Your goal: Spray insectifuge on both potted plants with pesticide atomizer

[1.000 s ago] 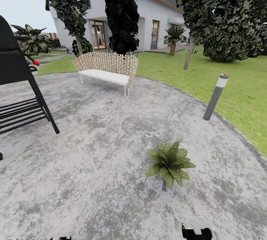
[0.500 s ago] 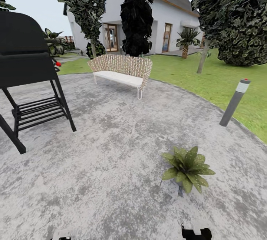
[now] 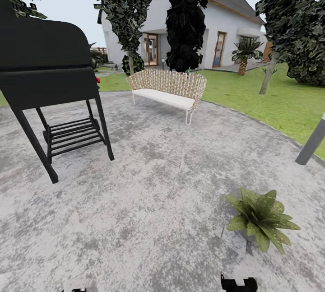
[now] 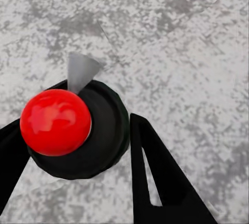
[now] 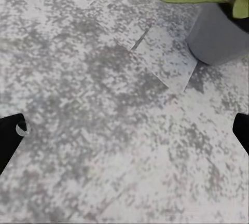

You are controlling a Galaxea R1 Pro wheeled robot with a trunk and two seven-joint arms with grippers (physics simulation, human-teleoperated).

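Note:
In the left wrist view my left gripper (image 4: 72, 125) is shut on the pesticide atomizer (image 4: 78, 130), a black round body with a red ball top and a grey nozzle, held above the grey mottled patio (image 4: 181, 42). One potted plant (image 3: 262, 220), a low rosette of pointed green leaves, stands on the patio (image 3: 149, 192) at the lower right of the head view. Its grey pot (image 5: 215, 35) and a leaf show in the right wrist view. My right gripper (image 5: 127, 128) is open over bare patio, a short way from that pot. Both grippers peek in at the head view's bottom edge, left gripper (image 3: 74, 288) and right gripper (image 3: 239, 284).
A black grill on legs (image 3: 49, 80) stands at the left. A wicker bench (image 3: 169, 89) sits at the far side of the patio. A grey bollard (image 3: 311, 145) leans at the right edge. Lawn (image 3: 271, 98), dark trees and a white house lie beyond.
The head camera has turned left. The grill has come further into the picture, and the bench, bollard and potted plant have slid right. The grippers keep their places.

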